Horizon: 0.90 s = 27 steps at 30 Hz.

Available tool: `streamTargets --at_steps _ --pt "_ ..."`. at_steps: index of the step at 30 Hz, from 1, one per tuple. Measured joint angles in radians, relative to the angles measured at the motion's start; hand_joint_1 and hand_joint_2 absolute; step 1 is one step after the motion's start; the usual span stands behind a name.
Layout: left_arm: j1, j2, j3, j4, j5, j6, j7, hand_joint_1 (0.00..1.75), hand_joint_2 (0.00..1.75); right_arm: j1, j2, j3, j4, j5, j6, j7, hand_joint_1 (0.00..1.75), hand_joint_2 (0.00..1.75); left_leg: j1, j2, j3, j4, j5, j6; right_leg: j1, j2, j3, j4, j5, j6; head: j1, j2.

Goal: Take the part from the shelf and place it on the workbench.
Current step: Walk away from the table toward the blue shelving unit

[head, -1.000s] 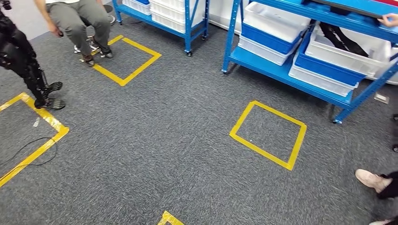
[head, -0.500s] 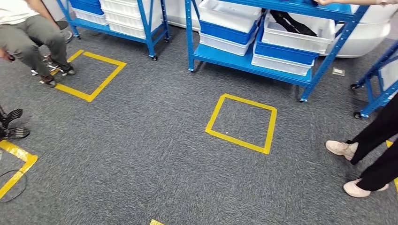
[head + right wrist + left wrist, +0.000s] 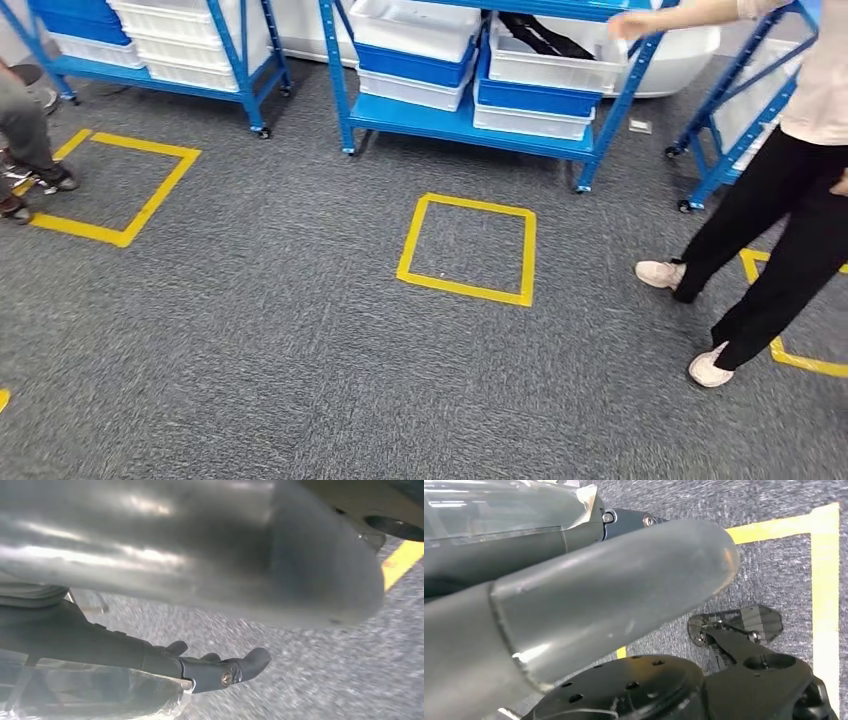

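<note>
Left hand (image 3: 589, 605) and right hand (image 3: 200, 560) are blurred, close-up grey shapes over carpet; nothing seen in either, but how far they are spread cannot be told. The black part (image 3: 543, 35) lies in a white bin (image 3: 560, 68) on the blue shelf (image 3: 465, 120), partly cut off. Since earlier the whole view has swung: the shelf now faces squarely, and a person (image 3: 790, 190) reaches to it.
</note>
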<state>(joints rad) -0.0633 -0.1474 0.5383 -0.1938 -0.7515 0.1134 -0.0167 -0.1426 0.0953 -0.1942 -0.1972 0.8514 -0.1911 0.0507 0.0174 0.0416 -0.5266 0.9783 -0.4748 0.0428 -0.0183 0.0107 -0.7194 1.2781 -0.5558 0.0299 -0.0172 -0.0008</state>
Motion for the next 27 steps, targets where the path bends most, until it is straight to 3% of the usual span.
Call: streamTargets --at_steps 1,3,5,7,8,9,10,13,15,16,17,18,20,22,23,25,27 --pt "0.0 0.0 0.0 0.0 0.0 0.0 0.0 0.0 0.0 0.002 -0.001 0.0 0.0 0.0 0.0 0.0 0.0 0.0 0.001 0.012 0.001 0.0 -0.001 -0.002 -0.002 -0.007 0.024 -0.04 0.018 0.01 0.0 0.0" --pt "0.0 -0.001 0.0 0.0 0.0 0.0 0.0 0.0 0.0 0.001 -0.002 0.0 0.0 0.0 0.0 0.0 0.0 0.0 0.0 0.034 0.006 0.002 -0.007 -0.011 -0.005 -0.047 0.107 -0.185 0.066 0.023 0.003 0.0" --pt "-0.001 -0.002 0.0 0.0 0.0 0.0 0.0 0.0 0.0 -0.004 -0.003 0.0 0.0 0.0 0.0 0.0 0.0 0.0 -0.005 0.054 0.013 0.003 -0.015 -0.024 0.001 -0.077 0.158 -0.277 0.092 0.016 0.003 0.0" --pt "-0.004 -0.002 0.0 0.0 0.0 0.0 0.0 0.0 0.0 -0.005 -0.003 0.0 0.0 0.0 0.0 0.0 0.0 0.0 -0.006 0.073 0.023 0.001 -0.02 -0.038 0.008 -0.064 0.158 -0.285 0.095 -0.001 0.001 0.0" --pt "-0.006 -0.002 0.0 0.0 0.0 0.0 0.0 0.0 0.0 -0.003 -0.004 0.0 0.0 0.0 0.0 0.0 0.0 0.0 -0.003 0.075 0.027 0.003 -0.024 -0.044 0.001 -0.052 0.158 -0.286 0.097 -0.009 -0.001 0.0" --pt "-0.007 -0.002 0.0 -0.001 0.0 0.0 0.0 0.0 0.0 -0.002 -0.004 0.0 0.0 0.0 0.0 0.0 0.0 0.0 0.0 0.066 0.028 0.009 -0.032 -0.05 -0.003 -0.042 0.16 -0.288 0.098 -0.016 -0.002 0.0" --pt "-0.007 -0.002 0.0 -0.001 0.0 0.0 0.0 0.0 0.0 -0.002 -0.003 0.0 0.0 0.0 0.0 0.0 0.0 0.0 0.003 0.042 0.016 0.04 -0.056 -0.055 -0.008 -0.031 0.163 -0.29 0.101 -0.025 -0.006 0.0" --pt "-0.005 -0.002 0.0 -0.001 0.0 0.0 0.0 0.0 0.0 -0.003 -0.002 0.0 0.0 0.0 0.0 0.0 0.0 0.0 0.007 -0.028 -0.045 0.177 -0.14 -0.059 -0.009 -0.008 0.163 -0.29 0.106 -0.04 -0.014 0.0" --pt "-0.003 -0.001 0.0 0.0 0.0 0.0 0.0 0.0 0.0 -0.002 -0.001 0.0 0.0 0.0 0.0 0.0 0.0 0.0 0.007 -0.037 -0.091 0.263 -0.164 -0.06 -0.004 0.012 0.163 -0.289 0.106 -0.04 -0.014 0.0" --pt "-0.001 -0.001 0.0 0.0 0.0 0.0 0.0 0.0 0.0 0.0 -0.001 0.0 0.0 0.0 0.0 0.0 0.0 0.0 0.007 -0.04 -0.107 0.285 -0.159 -0.06 -0.002 0.026 0.164 -0.289 0.106 -0.04 -0.014 0.0" --pt "0.0 -0.001 0.0 0.0 0.0 0.0 0.001 0.0 0.0 0.0 -0.001 0.0 0.0 0.0 0.0 0.0 0.0 0.0 0.007 -0.044 -0.109 0.274 -0.136 -0.058 0.0 0.042 0.165 -0.288 0.105 -0.04 -0.013 0.0" --pt "0.0 -0.001 0.0 0.0 0.0 0.0 0.001 0.0 0.0 0.0 0.0 0.0 0.0 0.0 0.0 0.0 0.0 0.0 0.007 -0.052 -0.086 0.214 -0.094 -0.055 0.0 0.057 0.166 -0.286 0.105 -0.04 -0.014 0.0" --pt "0.0 0.0 0.0 0.0 0.0 -0.001 -0.003 0.0 0.0 -0.001 0.001 0.0 0.0 -0.001 0.0 0.0 0.0 0.0 0.009 -0.091 -0.033 0.082 -0.027 -0.046 0.003 0.083 0.164 -0.282 0.105 -0.037 -0.014 0.0" --pt "-0.001 0.002 0.0 0.0 0.0 -0.002 -0.015 0.0 0.0 -0.002 0.002 0.0 0.0 -0.001 0.001 0.0 0.0 0.0 0.007 -0.115 -0.012 0.029 -0.014 -0.039 0.005 0.101 0.156 -0.28 0.106 -0.029 -0.013 0.0" --pt "-0.002 0.003 0.0 0.0 0.0 -0.002 -0.023 0.0 0.0 0.0 0.002 -0.001 0.0 0.0 -0.002 0.0 0.0 0.0 0.004 -0.108 -0.011 0.025 -0.014 -0.034 0.005 0.108 0.152 -0.281 0.108 -0.023 -0.013 0.0" --pt "-0.004 0.002 0.001 -0.001 0.002 -0.001 -0.036 0.0 0.0 0.004 0.001 -0.002 0.0 0.005 -0.011 0.003 0.0 0.0 0.003 -0.091 -0.007 0.013 -0.005 -0.019 0.007 0.101 0.143 -0.275 0.107 -0.011 -0.013 0.0" --pt "-0.004 0.001 0.004 -0.001 0.008 -0.003 -0.054 0.0 0.0 0.002 0.0 -0.002 0.0 0.012 -0.019 0.01 0.0 0.0 0.004 -0.075 -0.002 -0.003 -0.003 -0.001 0.008 0.054 0.105 -0.208 0.076 -0.01 -0.008 0.0"
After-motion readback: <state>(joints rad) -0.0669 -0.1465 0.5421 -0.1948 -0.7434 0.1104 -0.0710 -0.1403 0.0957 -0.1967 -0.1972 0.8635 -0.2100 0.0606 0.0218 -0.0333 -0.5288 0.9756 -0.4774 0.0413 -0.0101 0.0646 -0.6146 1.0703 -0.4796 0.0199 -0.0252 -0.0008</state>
